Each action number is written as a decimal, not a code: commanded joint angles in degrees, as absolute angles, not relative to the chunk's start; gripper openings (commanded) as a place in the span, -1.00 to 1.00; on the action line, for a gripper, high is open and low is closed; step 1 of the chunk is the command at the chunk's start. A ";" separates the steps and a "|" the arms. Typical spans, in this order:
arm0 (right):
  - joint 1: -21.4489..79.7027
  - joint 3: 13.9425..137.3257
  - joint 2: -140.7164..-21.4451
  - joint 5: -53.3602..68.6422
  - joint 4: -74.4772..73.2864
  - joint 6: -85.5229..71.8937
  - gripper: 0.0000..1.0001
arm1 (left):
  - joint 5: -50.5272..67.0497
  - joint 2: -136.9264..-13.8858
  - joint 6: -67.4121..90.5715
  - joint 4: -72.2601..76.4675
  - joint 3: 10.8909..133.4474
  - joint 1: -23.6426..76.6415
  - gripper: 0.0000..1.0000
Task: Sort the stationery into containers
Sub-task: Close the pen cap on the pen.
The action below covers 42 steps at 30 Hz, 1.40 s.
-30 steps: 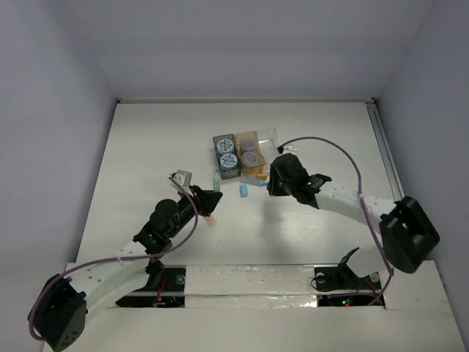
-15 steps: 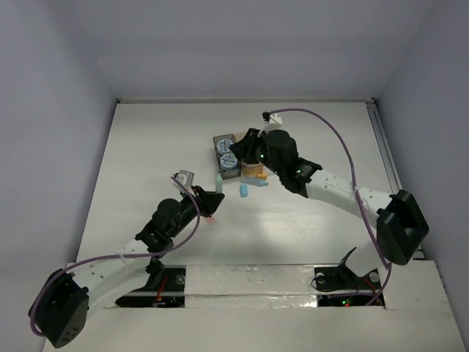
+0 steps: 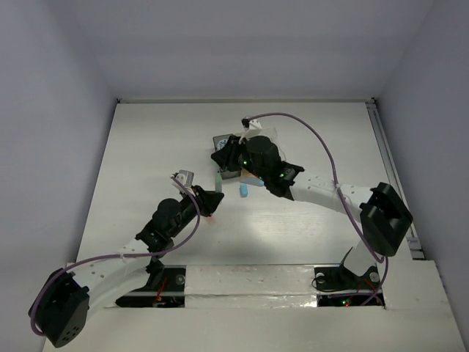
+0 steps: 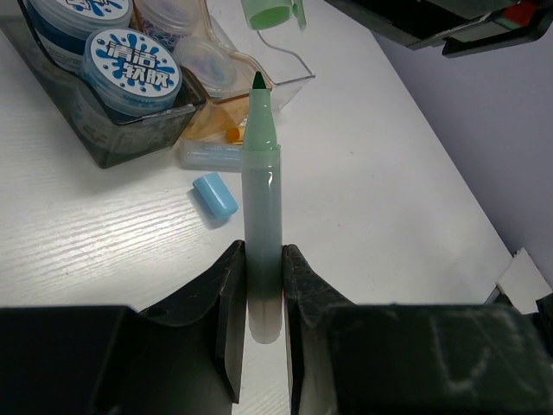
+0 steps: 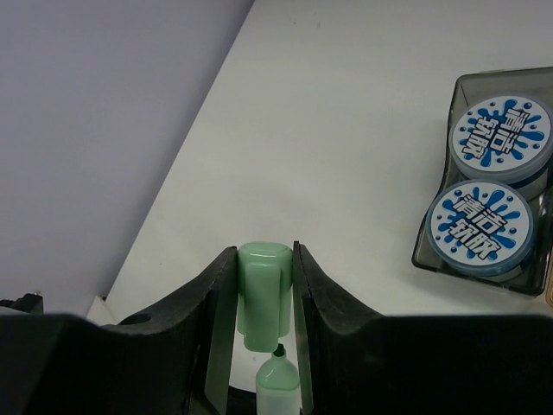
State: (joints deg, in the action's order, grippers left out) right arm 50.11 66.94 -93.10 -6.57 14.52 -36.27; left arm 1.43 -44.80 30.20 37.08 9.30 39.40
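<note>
My left gripper point(image 3: 211, 201) is shut on an uncapped pale green marker point(image 4: 262, 216), tip pointing away toward the boxes. My right gripper point(image 3: 220, 158) is shut on the green cap point(image 5: 265, 294), which hangs just above the marker's tip point(image 5: 278, 383); the cap also shows at the top of the left wrist view point(image 4: 272, 13). The dark grey box point(image 5: 455, 86) holds two round discs with blue patterned tops point(image 5: 479, 226). The tan-orange box point(image 4: 212, 124) and the clear box point(image 4: 289, 76) stand beside it. In the top view my right arm hides most of the boxes.
A light blue cap point(image 4: 214, 194) and a clear-bodied stick point(image 4: 207, 154) lie on the white table in front of the boxes. The blue cap also shows in the top view point(image 3: 243, 191). White walls enclose the table at the back and sides.
My right arm has swung left from beside the boxes, across them, bringing the green cap over the marker's tip. The left arm has stayed still with the marker.
</note>
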 commanded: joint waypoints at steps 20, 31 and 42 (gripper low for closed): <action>52.47 70.40 -94.92 -8.53 15.12 -33.93 -0.80 | 0.53 -43.68 29.00 40.43 10.37 39.64 -1.00; 53.00 69.70 -94.40 -9.84 14.94 -33.13 -0.80 | -1.58 -42.63 28.83 39.55 10.20 39.64 -1.00; 54.76 69.61 -94.57 -11.34 14.85 -32.34 -0.80 | -2.72 -41.75 28.83 38.85 10.46 39.64 -1.00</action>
